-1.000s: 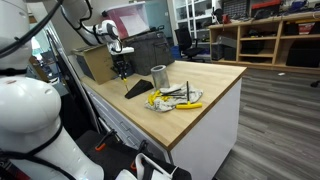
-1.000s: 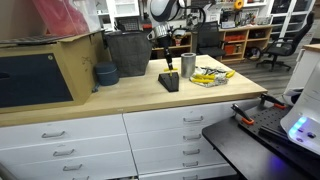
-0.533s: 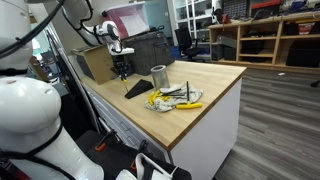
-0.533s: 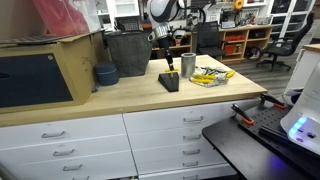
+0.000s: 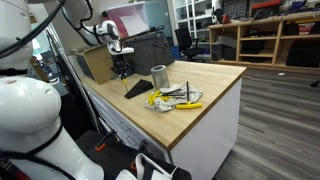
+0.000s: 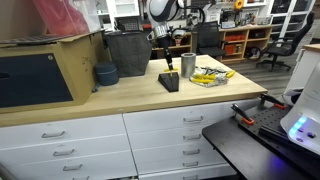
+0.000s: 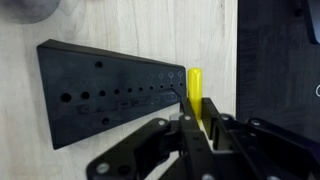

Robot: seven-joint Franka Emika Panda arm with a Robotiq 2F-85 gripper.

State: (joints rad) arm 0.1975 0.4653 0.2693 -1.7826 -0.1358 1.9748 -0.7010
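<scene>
We hold a yellow tool over the holed block.
In the wrist view, our claw (image 7: pixel 198 122) at bottom centre is clamped on the yellow tool (image 7: pixel 196 85), a slim, bright, straight piece standing just above the fingers, beside the right end of the black block (image 7: pixel 100 90) on the pale wooden table (image 7: pixel 120 25).

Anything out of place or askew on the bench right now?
Nothing is spilled or damaged. The one oddity: tools lie in a loose heap beside the cup, while the block's holes look empty. The gripper holds a yellow tool above it.
</scene>
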